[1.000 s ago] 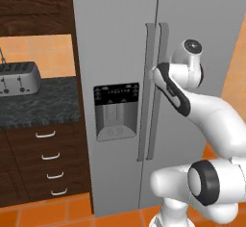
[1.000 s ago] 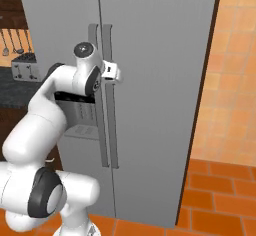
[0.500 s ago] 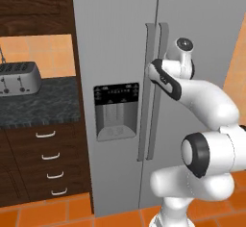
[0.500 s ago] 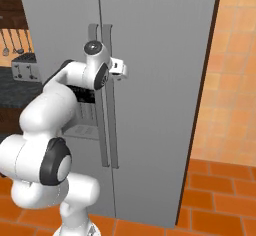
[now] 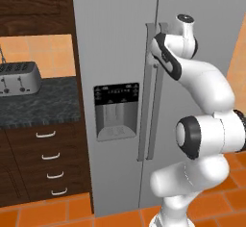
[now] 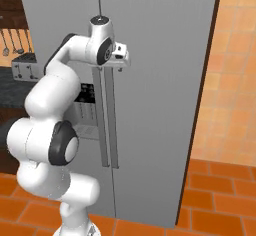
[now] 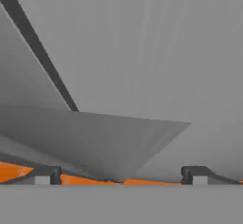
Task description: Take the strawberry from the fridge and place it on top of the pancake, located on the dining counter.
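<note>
Pincer (image 6: 121, 63) now nearer the fridge (image 6: 160, 80) handles (image 6: 107, 115) than before — fingertips (image 7: 192, 174) apart, nothing between.

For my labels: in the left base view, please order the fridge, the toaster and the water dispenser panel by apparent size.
1. fridge, by far the largest
2. water dispenser panel
3. toaster, smallest; its left side is cut off by the frame.

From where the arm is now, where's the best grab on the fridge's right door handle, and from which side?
Probably the upper stretch of the right door handle, next to the gripper. It is a long vertical bar standing off the fridge door, so come straight on from the front, fingers straddling it sideways. The hand view shows the fingertips set apart, close to the grey door.
</note>
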Robot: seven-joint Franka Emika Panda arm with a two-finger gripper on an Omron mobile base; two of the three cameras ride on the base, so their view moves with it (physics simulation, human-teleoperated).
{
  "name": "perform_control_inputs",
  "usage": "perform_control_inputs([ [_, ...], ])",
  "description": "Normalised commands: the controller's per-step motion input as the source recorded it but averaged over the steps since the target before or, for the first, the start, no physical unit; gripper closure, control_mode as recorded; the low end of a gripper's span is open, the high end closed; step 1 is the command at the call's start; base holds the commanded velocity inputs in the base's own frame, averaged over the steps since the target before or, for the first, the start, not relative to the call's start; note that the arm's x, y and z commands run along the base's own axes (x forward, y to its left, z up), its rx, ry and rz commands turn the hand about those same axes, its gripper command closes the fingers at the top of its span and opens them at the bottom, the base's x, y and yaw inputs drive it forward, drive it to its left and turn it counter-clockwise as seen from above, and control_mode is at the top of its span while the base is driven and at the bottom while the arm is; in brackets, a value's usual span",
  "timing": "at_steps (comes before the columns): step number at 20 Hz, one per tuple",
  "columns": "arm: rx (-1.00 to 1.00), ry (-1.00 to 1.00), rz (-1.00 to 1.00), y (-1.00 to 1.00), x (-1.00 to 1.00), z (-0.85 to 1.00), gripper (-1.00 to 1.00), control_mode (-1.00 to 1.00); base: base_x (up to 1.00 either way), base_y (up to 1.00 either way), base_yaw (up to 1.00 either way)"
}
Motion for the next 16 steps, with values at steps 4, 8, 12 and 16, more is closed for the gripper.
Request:
perform_control_inputs([
  [4,0.0,-0.43,0.0,0.03,-0.21,0.0,-1.0,-1.0,0.0,0.0,0.0],
  [8,0.0,-0.33,-0.02,0.08,0.35,0.0,-1.0,-1.0,0.0,0.0,0.0],
  [12,0.0,-0.29,-0.04,0.02,0.44,0.0,-1.0,-1.0,0.0,0.0,0.0],
  [16,0.01,-0.23,-0.01,0.02,0.39,-0.05,-1.0,-1.0,0.0,0.0,0.0],
])
